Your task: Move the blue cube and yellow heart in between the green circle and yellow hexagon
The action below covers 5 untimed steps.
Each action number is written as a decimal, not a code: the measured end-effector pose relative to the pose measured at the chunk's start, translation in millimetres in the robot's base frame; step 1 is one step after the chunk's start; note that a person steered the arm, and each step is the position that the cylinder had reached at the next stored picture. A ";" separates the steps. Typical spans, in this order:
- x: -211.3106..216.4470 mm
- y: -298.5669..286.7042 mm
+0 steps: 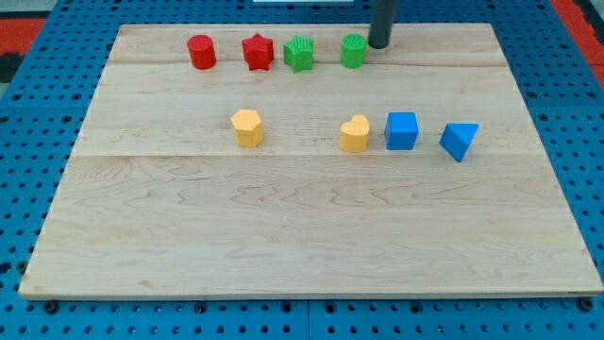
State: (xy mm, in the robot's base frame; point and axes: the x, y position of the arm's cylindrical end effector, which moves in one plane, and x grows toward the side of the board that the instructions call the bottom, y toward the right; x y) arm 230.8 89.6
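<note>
The blue cube point(401, 130) sits right of centre on the wooden board point(302, 227), with the yellow heart point(355, 134) just to its left, with a clear gap between them. The yellow hexagon point(247, 127) lies further left, in the same row. The green circle point(353, 51) is near the view's top. My tip point(378, 45) rests on the board just right of the green circle, close to it, well above the blue cube and yellow heart.
A green star point(299, 54), a red star point(257, 51) and a red circle point(201, 52) line up left of the green circle along the top. A blue triangle point(459, 141) lies right of the blue cube.
</note>
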 end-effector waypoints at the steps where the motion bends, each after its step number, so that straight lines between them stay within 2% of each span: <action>1: -7.4 -44.8; 2: -8.0 -64.6; 4: 27.0 -14.7; 5: 67.7 58.8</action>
State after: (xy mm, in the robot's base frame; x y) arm 298.6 148.3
